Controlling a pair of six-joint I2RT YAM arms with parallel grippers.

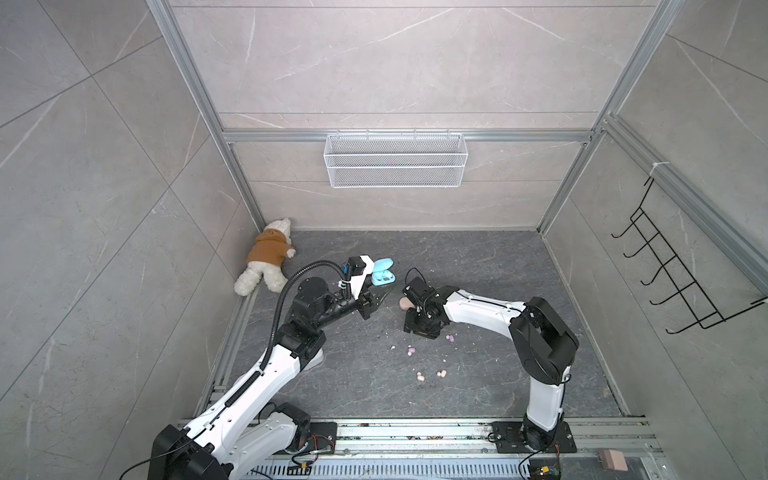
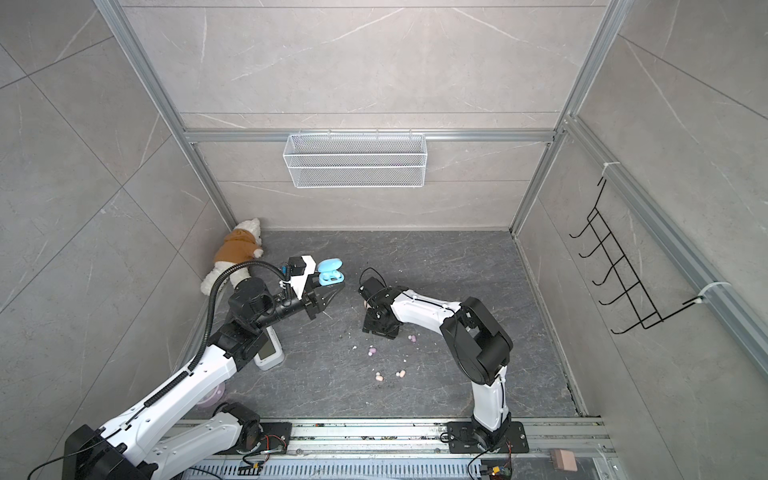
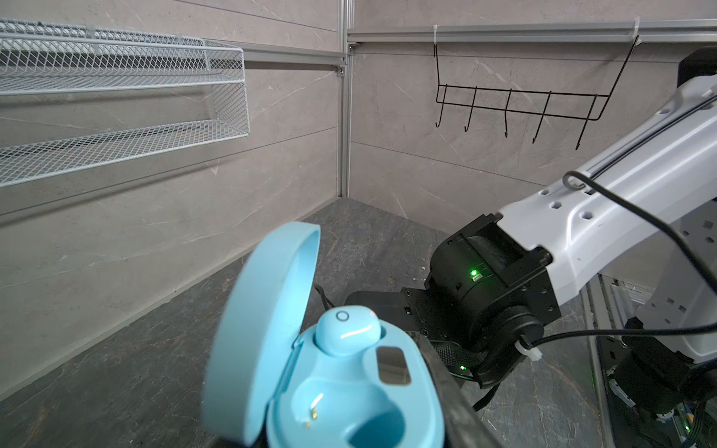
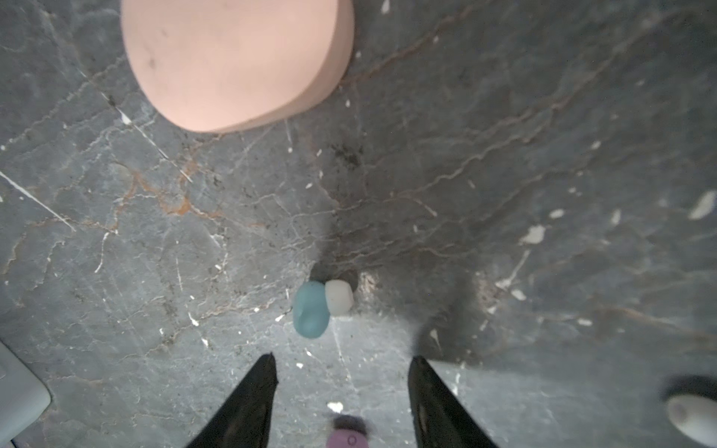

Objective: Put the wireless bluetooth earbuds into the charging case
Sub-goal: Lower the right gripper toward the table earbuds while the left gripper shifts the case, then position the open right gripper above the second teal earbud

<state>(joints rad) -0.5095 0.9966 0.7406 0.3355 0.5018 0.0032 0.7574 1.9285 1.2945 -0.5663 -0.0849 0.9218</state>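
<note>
dark marbled surface (image 1: 478, 270), grey tiled walls (image 1: 374, 62). the left tool (image 2: 338, 289) is clamped on the open blue charging case (image 3: 341, 388), lifted off the surface; one blue earbud (image 3: 347, 329) sits seated, the second socket (image 3: 372, 426) empty. the right tool (image 4: 344, 357), jaws apart and empty, hovers by the loose blue earbud (image 4: 310, 310) near a closed peach case (image 4: 232, 62). lilac earbuds (image 1: 411, 352) and peach earbuds (image 1: 421, 377) lie loose too: early days, i judge. no lettering reads anywhere.
</note>
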